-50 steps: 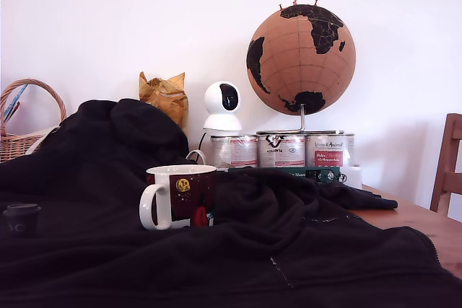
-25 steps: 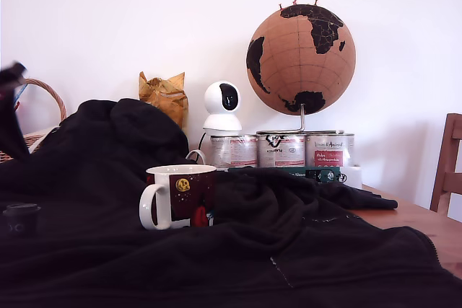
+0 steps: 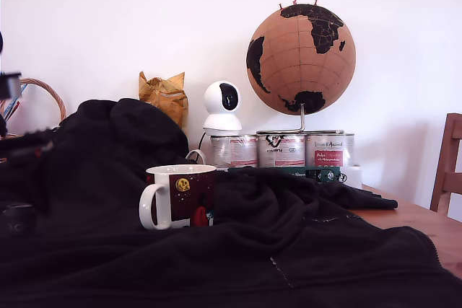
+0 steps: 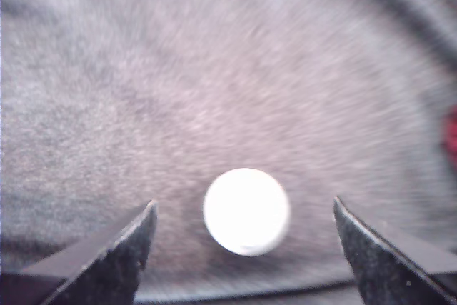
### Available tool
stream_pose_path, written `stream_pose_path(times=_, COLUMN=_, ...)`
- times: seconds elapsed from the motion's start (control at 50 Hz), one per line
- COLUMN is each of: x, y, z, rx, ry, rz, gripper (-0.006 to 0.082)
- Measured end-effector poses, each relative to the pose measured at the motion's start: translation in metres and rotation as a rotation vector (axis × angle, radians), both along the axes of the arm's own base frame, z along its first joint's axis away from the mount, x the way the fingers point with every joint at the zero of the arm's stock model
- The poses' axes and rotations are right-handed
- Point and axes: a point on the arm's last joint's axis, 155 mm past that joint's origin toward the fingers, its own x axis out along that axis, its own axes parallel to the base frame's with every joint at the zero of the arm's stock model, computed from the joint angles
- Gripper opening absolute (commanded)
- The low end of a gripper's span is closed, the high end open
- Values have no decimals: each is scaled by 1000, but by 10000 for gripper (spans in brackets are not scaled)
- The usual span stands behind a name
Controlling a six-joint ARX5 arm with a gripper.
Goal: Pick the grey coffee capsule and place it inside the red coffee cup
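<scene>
One dark blanket (image 3: 289, 250) covered nearly all of the bench (image 3: 426, 225), leaving only a bare wooden strip at the exterior view's right, beside part of a wooden chair (image 3: 449, 164). Behind it stood a cork-coloured globe (image 3: 301, 50) with black continents, set on a thin metal stand above three silver labelled tins (image 3: 281, 150) lined up side by side. A white dome camera (image 3: 222, 106) sat on the end tin toward the exterior view's left, with a crumpled yellow-brown paper bag (image 3: 164, 94) further that way and a wicker basket (image 3: 40, 91) at the left edge.

On the blanket, near the middle, the red coffee cup (image 3: 178, 196) stood upright — white handle turned to the exterior view's left, round yellow emblem facing the camera. Well apart from it, at the exterior view's far left, the grey coffee capsule (image 3: 18, 216) rested on the blanket, dim and hard to make out. The gripper (image 3: 16, 142) hung blurred right above it.

From the wrist view, the gripper's two dark fingers (image 4: 107, 258) stood wide apart, touching nothing — the capsule's pale round top lay on the grey blanket between them, about equally far from each. A red smear showed at that picture's edge; I could not tell what it was.
</scene>
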Motion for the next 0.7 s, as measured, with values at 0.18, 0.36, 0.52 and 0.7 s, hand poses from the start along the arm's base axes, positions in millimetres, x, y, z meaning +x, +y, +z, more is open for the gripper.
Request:
stream_pose_path(times=0.18, x=0, y=0, z=-12, rx=11, ry=29, rz=-7, gripper=442)
stream_pose_path(times=0.36, x=6, y=-1, z=-7, rx=10, ry=7, rz=-13, gripper=37)
stream_pose_path(times=0.52, x=13, y=-13, z=2, rx=-3, ry=-26, rz=-42, gripper=38)
stream_pose_path(times=0.7, x=25, y=-37, z=21, rx=-31, ry=-82, rz=-98, gripper=38)
